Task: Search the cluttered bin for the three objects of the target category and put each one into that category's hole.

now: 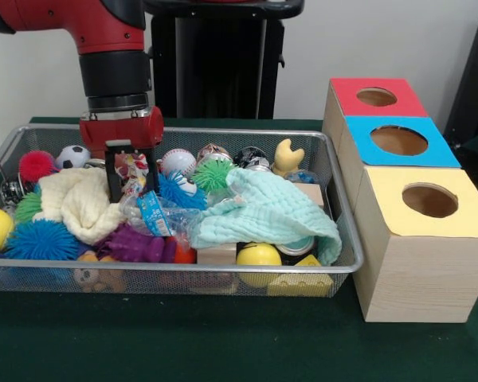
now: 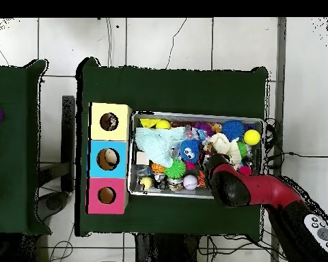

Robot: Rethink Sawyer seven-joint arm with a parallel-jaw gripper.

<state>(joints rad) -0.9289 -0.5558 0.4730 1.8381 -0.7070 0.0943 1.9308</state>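
A wire mesh bin (image 1: pixel 344 239) holds a jumble of toys. My gripper (image 1: pixel 131 177) hangs over its back left part, open, fingers lowered among the clutter on either side of a small red and white toy (image 1: pixel 132 167). A cream cloth (image 1: pixel 80 203) lies just left of the fingers, and a blue spiky ball (image 1: pixel 179 193) and a baseball (image 1: pixel 178 161) just right. Three boxes stand beside the bin, with a red hole top (image 1: pixel 376 97), a blue one (image 1: pixel 398 140) and a yellow one (image 1: pixel 429 200). In the overhead view the gripper shows at the end of the arm (image 2: pixel 243 187).
A mint cloth (image 1: pixel 267 211) covers the bin's right middle. Around it lie two yellow balls (image 1: pixel 258 256), a green spiky ball (image 1: pixel 213 173), a soccer ball (image 1: pixel 72 156), a pink fuzzy ball (image 1: pixel 37 165) and a clear packet (image 1: pixel 153 213). Green table cloth (image 1: pixel 223 334) lies in front.
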